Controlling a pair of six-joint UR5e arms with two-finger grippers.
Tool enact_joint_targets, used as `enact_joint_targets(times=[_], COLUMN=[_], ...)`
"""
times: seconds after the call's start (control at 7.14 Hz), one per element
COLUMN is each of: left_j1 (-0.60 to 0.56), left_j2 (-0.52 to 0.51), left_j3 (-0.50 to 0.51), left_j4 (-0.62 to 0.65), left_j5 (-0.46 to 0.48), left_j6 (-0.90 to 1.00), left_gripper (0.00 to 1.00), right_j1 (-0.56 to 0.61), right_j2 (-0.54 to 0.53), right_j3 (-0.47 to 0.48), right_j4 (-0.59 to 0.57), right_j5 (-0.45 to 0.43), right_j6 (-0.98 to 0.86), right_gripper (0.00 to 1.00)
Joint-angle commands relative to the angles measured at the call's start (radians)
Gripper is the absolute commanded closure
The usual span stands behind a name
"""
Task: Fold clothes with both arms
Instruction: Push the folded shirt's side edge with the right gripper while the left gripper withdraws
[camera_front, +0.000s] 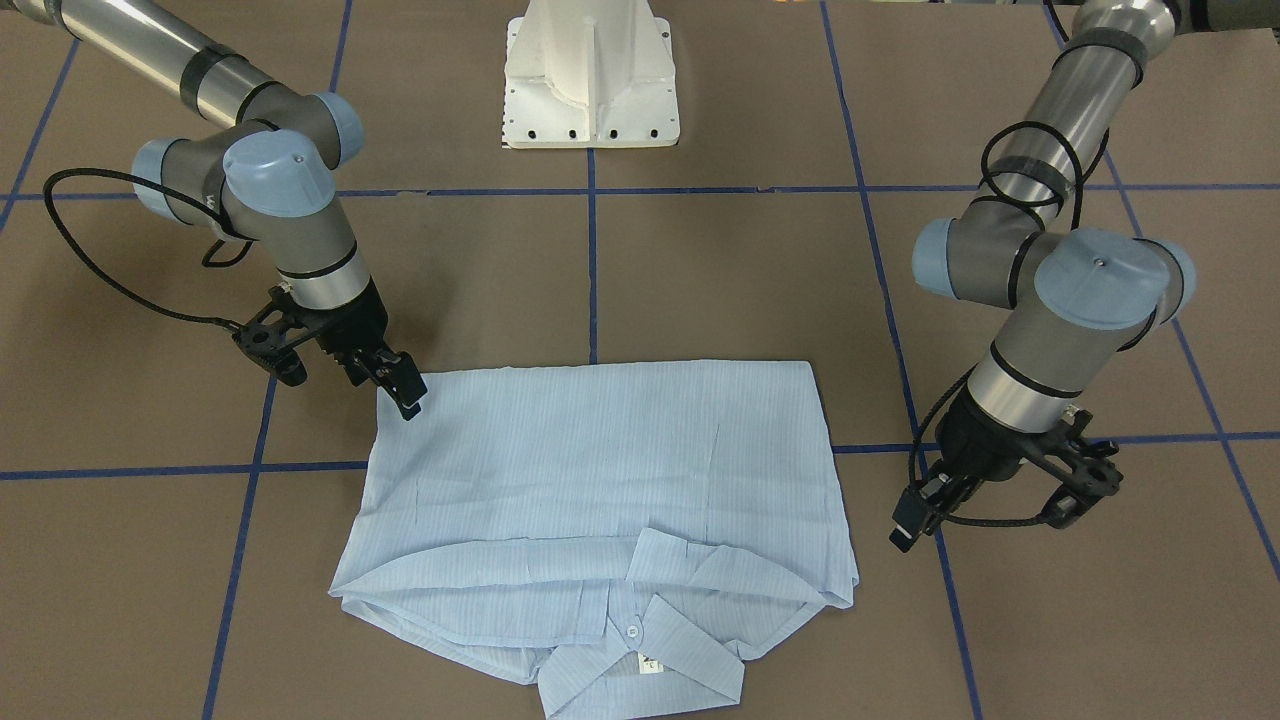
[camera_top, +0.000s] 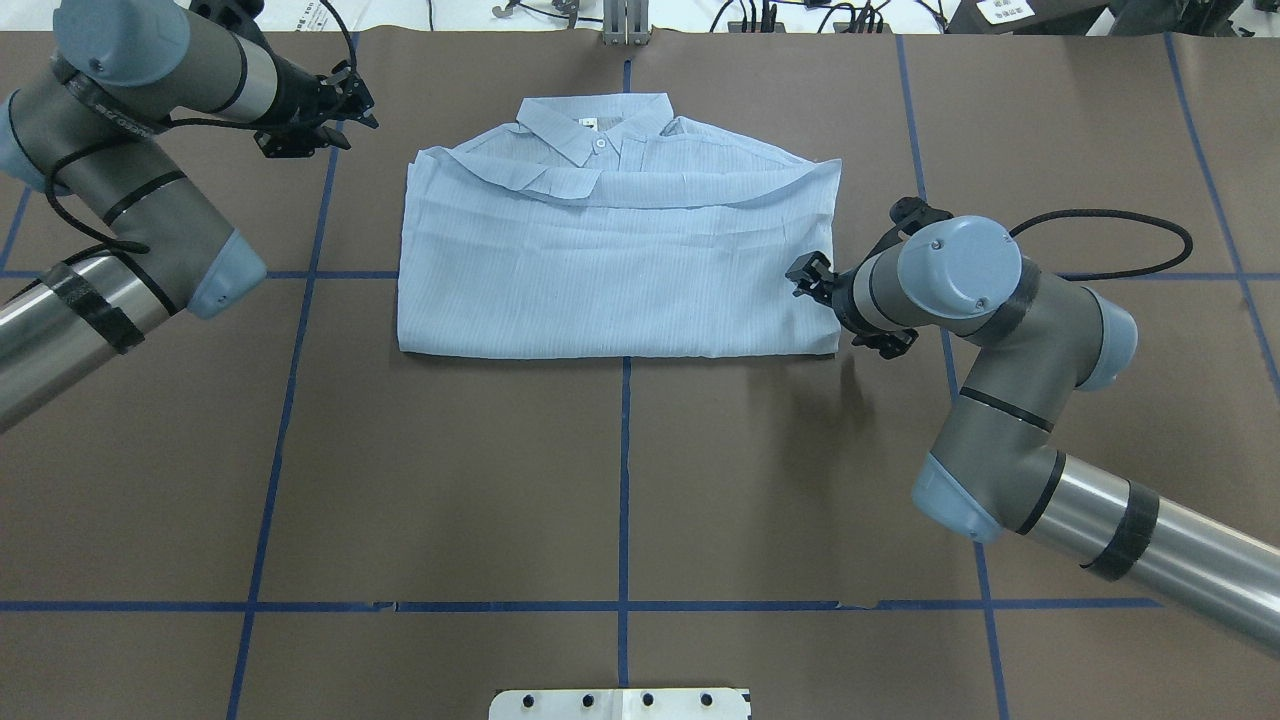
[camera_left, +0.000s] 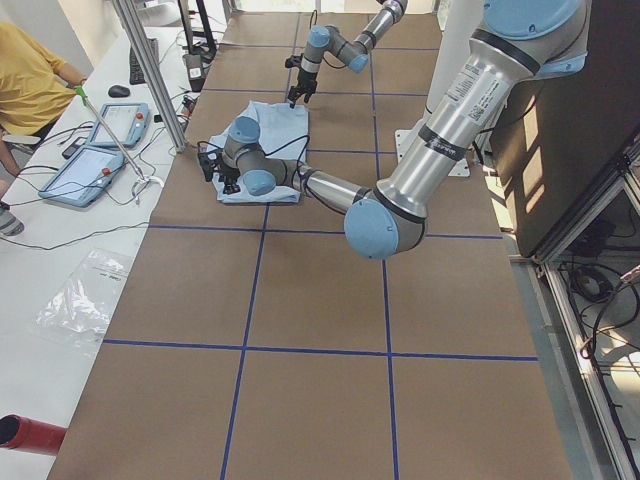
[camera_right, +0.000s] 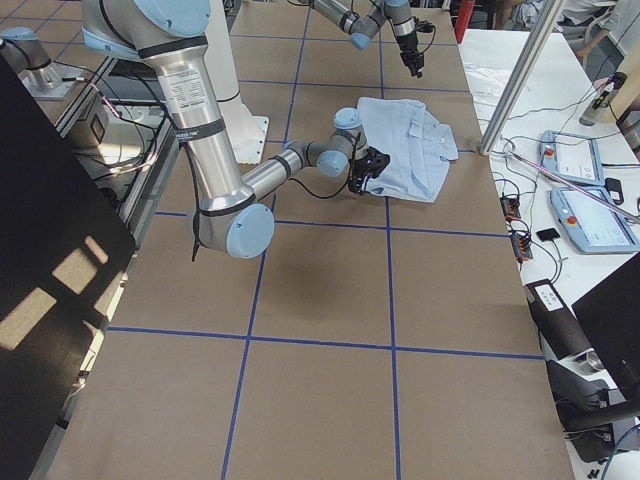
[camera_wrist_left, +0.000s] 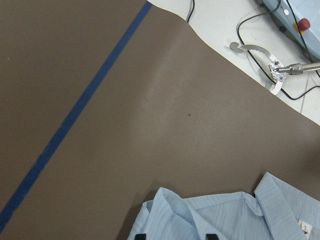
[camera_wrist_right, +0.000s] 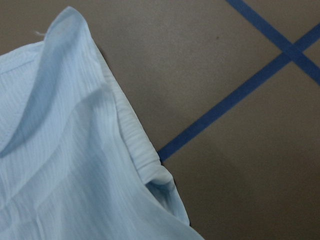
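The light blue shirt (camera_front: 600, 470) lies folded in half on the brown table, collar at the end far from the robot's base (camera_top: 620, 270). My right gripper (camera_front: 405, 395) sits on the shirt's folded corner on my right side (camera_top: 805, 278). In the right wrist view the cloth (camera_wrist_right: 65, 150) rises towards the lens and no fingertip shows, so the gripper appears wide open. My left gripper (camera_front: 910, 525) hangs beside the collar end, off the cloth (camera_top: 345, 100). In the left wrist view its fingertips (camera_wrist_left: 141, 236) stand apart, just short of the shirt's shoulder (camera_wrist_left: 225, 220).
The white pedestal base (camera_front: 590, 80) stands at the table's robot side. Blue tape lines (camera_top: 625, 480) grid the brown cover. Beyond the far edge is a white bench with tablets (camera_left: 100, 140), cables, a metal pole (camera_right: 520, 70) and a seated person (camera_left: 30, 80).
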Motion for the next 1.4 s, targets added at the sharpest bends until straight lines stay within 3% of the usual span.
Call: enact_joint_targets(times=[0.0, 0.28, 0.7, 0.98, 1.26], left_j1=[-0.003, -0.003, -0.003, 0.002, 0.010], left_j2=[0.006, 0.012, 0.013, 0.010, 0.027], left_j3=[-0.007, -0.007, -0.007, -0.044, -0.174], left_j4=[0.002, 0.002, -0.002, -0.008, 0.004], left_j5=[0.001, 0.001, -0.003, -0.022, -0.185], left_j6=[0.001, 0.001, 0.004, 0.005, -0.018], left_gripper=[0.51, 0.51, 0.53, 0.54, 0.53], right_j1=[-0.012, -0.015, -0.012, -0.048, -0.125], right_j2=[-0.002, 0.001, -0.041, -0.215, -0.340], right_j3=[-0.017, -0.012, 0.072, 0.300, 0.492], right_j4=[-0.001, -0.001, -0.001, -0.028, -0.091], right_j5=[0.002, 0.008, 0.028, 0.081, 0.223], right_j6=[0.005, 0.013, 0.011, 0.036, 0.145], right_gripper=[0.23, 1.00, 1.00, 1.00, 1.00])
